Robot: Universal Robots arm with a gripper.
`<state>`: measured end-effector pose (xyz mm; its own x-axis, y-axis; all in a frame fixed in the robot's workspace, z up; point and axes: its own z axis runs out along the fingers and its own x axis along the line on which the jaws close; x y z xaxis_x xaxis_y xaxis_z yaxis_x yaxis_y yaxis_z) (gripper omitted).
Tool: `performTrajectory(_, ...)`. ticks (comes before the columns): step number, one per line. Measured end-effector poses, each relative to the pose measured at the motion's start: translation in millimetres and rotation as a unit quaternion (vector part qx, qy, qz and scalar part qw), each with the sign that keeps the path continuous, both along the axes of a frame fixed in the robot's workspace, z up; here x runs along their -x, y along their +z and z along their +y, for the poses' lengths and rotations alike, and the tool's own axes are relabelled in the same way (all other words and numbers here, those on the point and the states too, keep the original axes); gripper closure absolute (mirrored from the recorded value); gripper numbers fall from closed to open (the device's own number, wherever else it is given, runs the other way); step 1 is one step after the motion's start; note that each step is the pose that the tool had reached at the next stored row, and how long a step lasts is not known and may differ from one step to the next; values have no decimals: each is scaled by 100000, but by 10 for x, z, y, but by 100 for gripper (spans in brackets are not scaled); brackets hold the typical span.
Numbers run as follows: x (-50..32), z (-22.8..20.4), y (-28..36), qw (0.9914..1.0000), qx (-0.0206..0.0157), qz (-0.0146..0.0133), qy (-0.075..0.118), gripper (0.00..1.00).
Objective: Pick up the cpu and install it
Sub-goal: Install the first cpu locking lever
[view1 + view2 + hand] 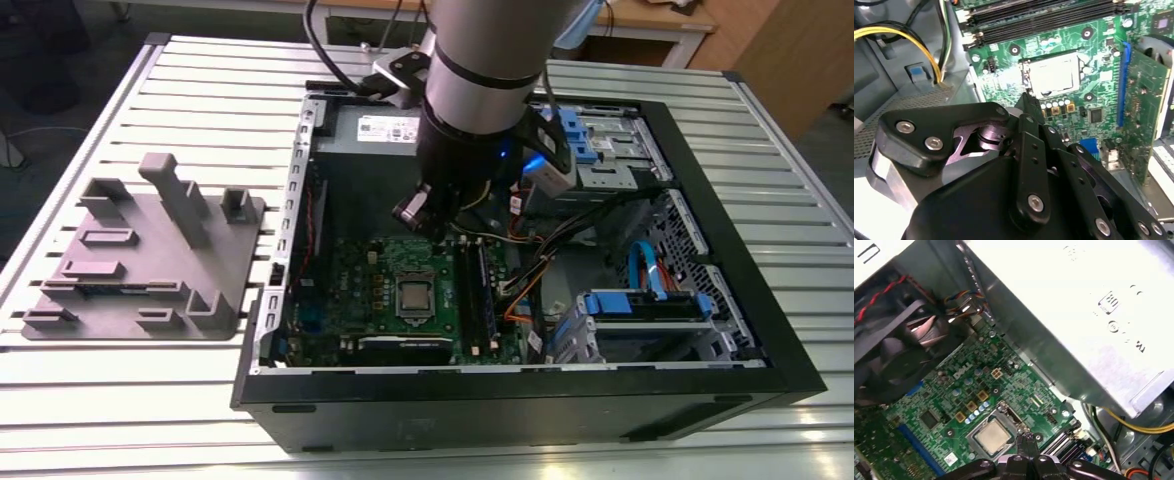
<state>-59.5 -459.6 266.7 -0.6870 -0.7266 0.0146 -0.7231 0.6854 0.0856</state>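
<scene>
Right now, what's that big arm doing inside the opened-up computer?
A robot arm leans into an open computer case that lies on a slatted metal table. Its gripper hangs close above the green motherboard, right beside the socket. The cpu, a small silver square, sits in that socket, and the gripper does not appear to be holding it. A grey fixture lies on the table at the exterior view's left.

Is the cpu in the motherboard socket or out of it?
In. The cpu lies flat within the socket frame on the green motherboard, in both wrist views and the exterior view.
</scene>
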Motion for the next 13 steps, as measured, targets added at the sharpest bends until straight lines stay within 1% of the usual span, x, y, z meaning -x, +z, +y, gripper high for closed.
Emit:
performTrajectory(6, -114, 28, -35, 100000, 7, 6, -4, 90)
performTrajectory(9, -120, 59, -60, 100000, -3, 0, -12, 90)
performTrajectory(13, -122, 76, -122, 100000, 1, 2, -5, 90)
